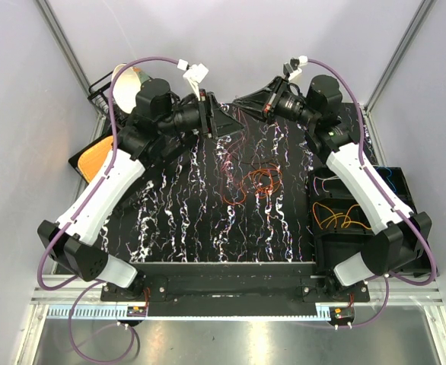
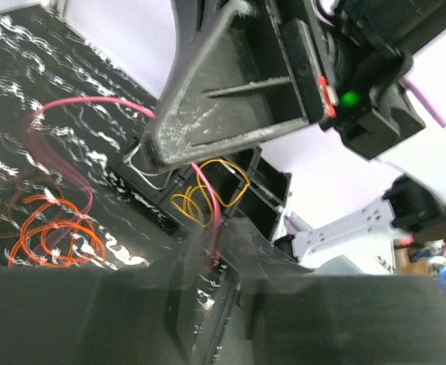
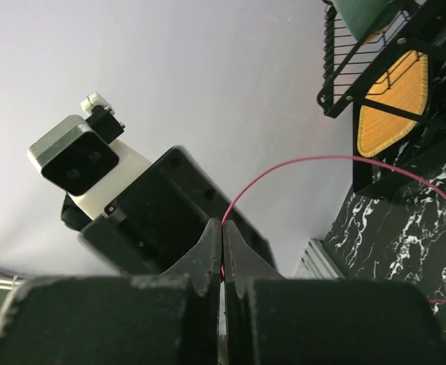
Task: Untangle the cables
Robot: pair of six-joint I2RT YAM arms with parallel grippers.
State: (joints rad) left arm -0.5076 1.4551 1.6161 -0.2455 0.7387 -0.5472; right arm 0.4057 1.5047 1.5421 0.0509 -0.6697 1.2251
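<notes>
A thin pink cable point(image 3: 299, 161) runs between my two grippers, which meet tip to tip above the back middle of the mat. My right gripper point(image 3: 223, 228) is shut on one part of it; in the top view it point(image 1: 240, 101) sits just above my left gripper point(image 1: 237, 128). My left gripper point(image 2: 214, 262) is blurred but appears open around the same pink cable point(image 2: 93, 101), which loops out to the left over the mat. A loose bundle of orange cables point(image 1: 262, 181) lies on the mat below, also in the left wrist view point(image 2: 55, 236).
Black bins point(image 1: 326, 247) at the right hold yellow and orange cables point(image 1: 334, 218) and a blue one point(image 1: 391, 177); yellow loops show in the left wrist view point(image 2: 208, 194). A wire basket point(image 1: 101, 95) stands back left, with an orange pad point(image 3: 394, 106) beside it.
</notes>
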